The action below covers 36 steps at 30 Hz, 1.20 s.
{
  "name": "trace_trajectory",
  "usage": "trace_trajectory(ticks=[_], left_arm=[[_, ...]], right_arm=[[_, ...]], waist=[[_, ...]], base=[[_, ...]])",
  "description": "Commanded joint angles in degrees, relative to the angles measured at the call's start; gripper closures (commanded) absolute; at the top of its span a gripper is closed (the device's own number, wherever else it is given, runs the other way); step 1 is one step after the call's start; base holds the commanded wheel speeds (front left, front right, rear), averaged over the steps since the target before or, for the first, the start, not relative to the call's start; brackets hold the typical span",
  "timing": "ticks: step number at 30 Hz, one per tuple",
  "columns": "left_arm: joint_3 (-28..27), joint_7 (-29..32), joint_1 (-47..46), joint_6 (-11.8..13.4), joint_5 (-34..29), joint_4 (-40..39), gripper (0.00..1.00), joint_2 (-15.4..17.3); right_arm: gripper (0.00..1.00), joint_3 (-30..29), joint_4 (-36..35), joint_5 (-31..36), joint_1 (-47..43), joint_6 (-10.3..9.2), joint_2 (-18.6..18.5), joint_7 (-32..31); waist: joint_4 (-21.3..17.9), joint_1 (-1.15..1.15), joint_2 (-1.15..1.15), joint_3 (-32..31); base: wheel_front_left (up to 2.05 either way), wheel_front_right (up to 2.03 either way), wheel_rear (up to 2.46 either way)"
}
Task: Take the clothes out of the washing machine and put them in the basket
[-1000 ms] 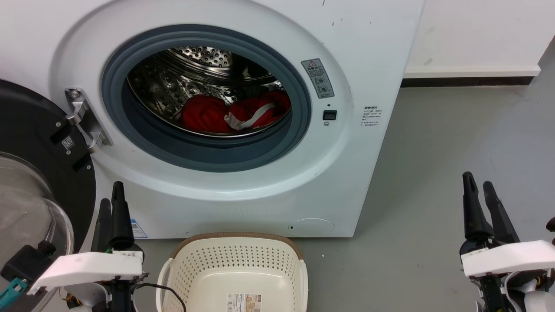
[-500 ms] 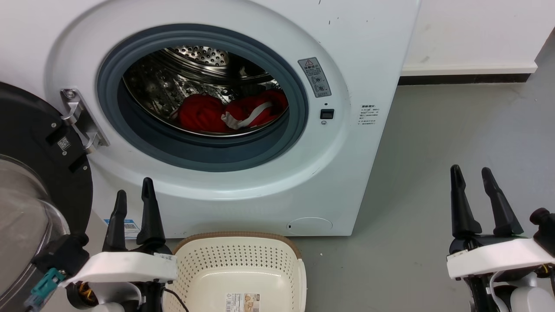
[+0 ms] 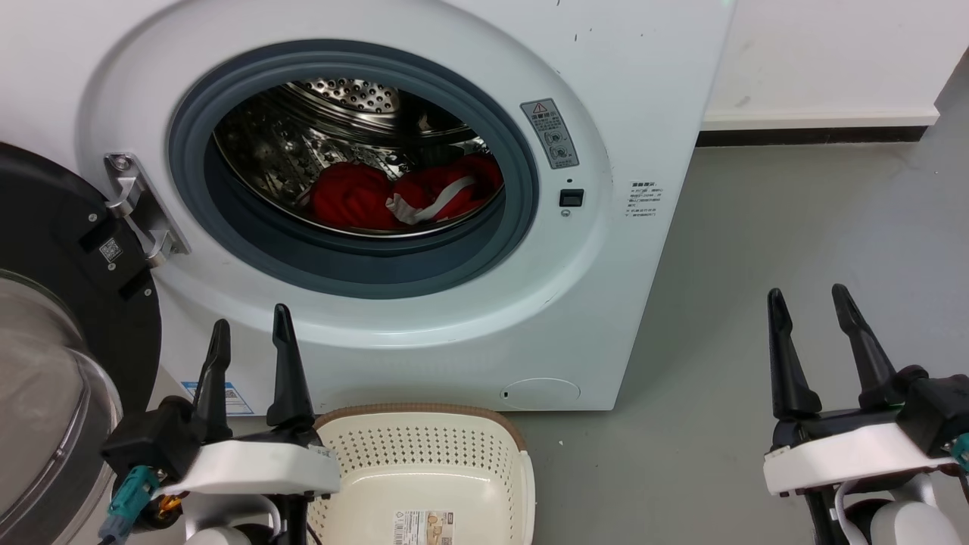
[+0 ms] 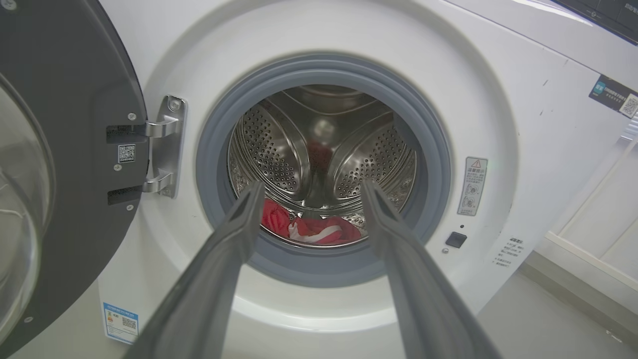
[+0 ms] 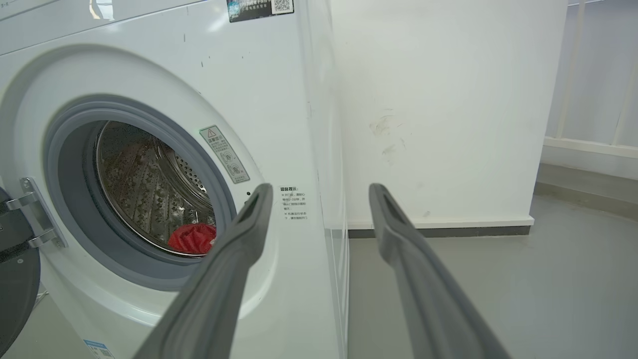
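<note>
The red clothes (image 3: 409,198) lie bunched at the bottom of the perforated steel drum (image 3: 303,144), a white stripe of trim curling across the right-hand heap. The left wrist view looks straight into the porthole and shows them low in the drum, behind the grey rubber seal (image 3: 363,261). The washing machine (image 3: 643,91) stands on a grey floor (image 3: 795,227) against a white wall (image 3: 833,53). Its black-framed glass door (image 3: 45,250) is swung wide open to the left on a metal hinge (image 3: 140,208). The cream basket (image 3: 424,412) sits on the floor just in front of the machine, below the porthole, with nothing in it but the paper label (image 3: 424,527) on its bottom. The left gripper (image 3: 251,318) hangs just left of the basket's rim, in front of the machine's lower panel, its fingers apart and holding nothing, pointing towards the opening. The right gripper (image 3: 806,293) is well off to the right over bare floor, past the machine's corner, its fingers likewise spread and empty.
</note>
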<state>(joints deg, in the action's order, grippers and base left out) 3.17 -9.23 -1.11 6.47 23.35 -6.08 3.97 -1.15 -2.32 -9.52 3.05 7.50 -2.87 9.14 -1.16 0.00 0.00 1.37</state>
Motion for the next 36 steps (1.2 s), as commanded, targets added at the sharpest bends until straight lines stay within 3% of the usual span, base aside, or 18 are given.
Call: trace_trajectory(ticks=[1,13,19,24,30,36], left_arm=[[0.6,-0.5,0.5,0.7,-1.6,-0.9,0.0,0.7],[5.2,-2.1,1.3,3.6,-7.6,2.2,0.0,2.7],[6.1,-2.9,1.7,3.5,-9.5,3.6,0.0,2.9],[6.0,-3.4,1.8,1.9,-11.2,4.8,0.0,2.5],[6.3,-4.1,2.2,2.6,-15.1,5.3,0.0,2.5],[5.7,-4.8,2.8,1.2,-16.1,4.9,0.0,1.9]], right_arm=[[0.0,0.1,-0.8,1.9,-0.5,-0.01,0.0,0.6],[0.0,0.0,0.7,9.4,-1.0,-0.02,0.0,2.2],[0.0,-0.2,0.9,12.3,-1.2,-0.02,0.0,2.9],[0.0,-0.2,0.9,14.5,-1.3,-0.02,0.0,3.6],[0.0,0.1,0.6,17.2,-1.6,-0.02,0.0,4.2],[0.0,0.3,0.6,18.4,-1.8,-0.02,0.0,4.9]], waist=[[0.0,0.0,0.0,0.0],[0.1,0.0,0.0,-0.1],[-0.1,0.0,0.0,-0.1],[-0.2,0.0,0.0,-0.1],[-0.3,0.0,0.0,-0.1],[-0.3,0.0,0.0,0.0]], base=[[0.0,0.0,0.0],[0.0,0.0,0.0],[0.0,0.0,0.0],[0.0,0.0,0.0],[0.0,0.0,0.0],[0.0,0.0,0.0]])
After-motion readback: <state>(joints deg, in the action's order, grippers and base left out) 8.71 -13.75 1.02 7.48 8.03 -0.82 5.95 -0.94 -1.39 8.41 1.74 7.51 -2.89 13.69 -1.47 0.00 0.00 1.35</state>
